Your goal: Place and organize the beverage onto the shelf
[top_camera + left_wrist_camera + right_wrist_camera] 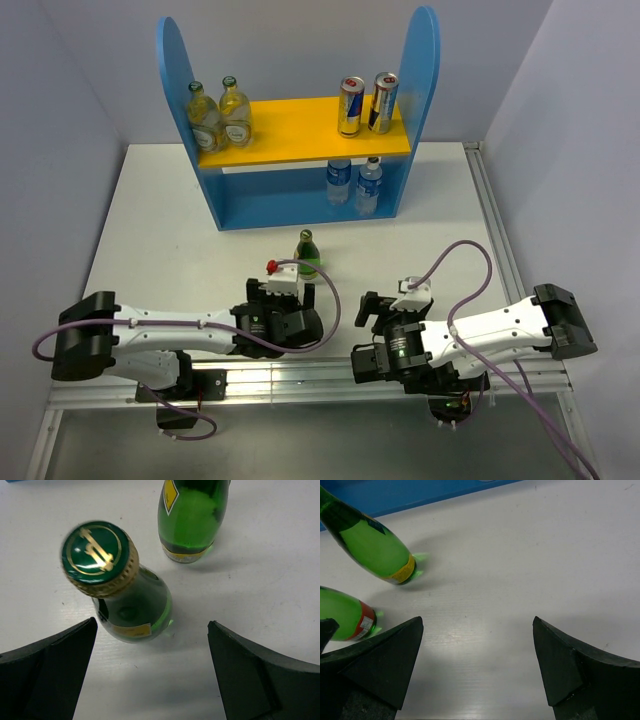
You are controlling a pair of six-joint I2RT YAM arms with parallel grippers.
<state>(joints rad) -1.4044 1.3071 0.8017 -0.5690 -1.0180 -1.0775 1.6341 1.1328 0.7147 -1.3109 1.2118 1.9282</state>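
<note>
The blue shelf (419, 80) stands at the back of the table, with a yellow-orange upper board (300, 125). In front of it a green glass bottle (307, 250) stands upright; its lower part appears in the left wrist view (192, 515) and it leans in the right wrist view (372, 547). A second green bottle with a green and gold cap (117, 587) stands closer, just ahead of my open left gripper (152, 622), nearer its left finger and not touched. My right gripper (477, 619) is open over bare table, and this bottle's base (345, 615) lies to its left.
Two pale yellow bottles (220, 115) stand at the left of the upper board and two cans (366, 103) at its right. Two water bottles (355, 182) stand on the blue base at the right. Grey walls enclose the table. Both arms (490, 330) lie along the near edge.
</note>
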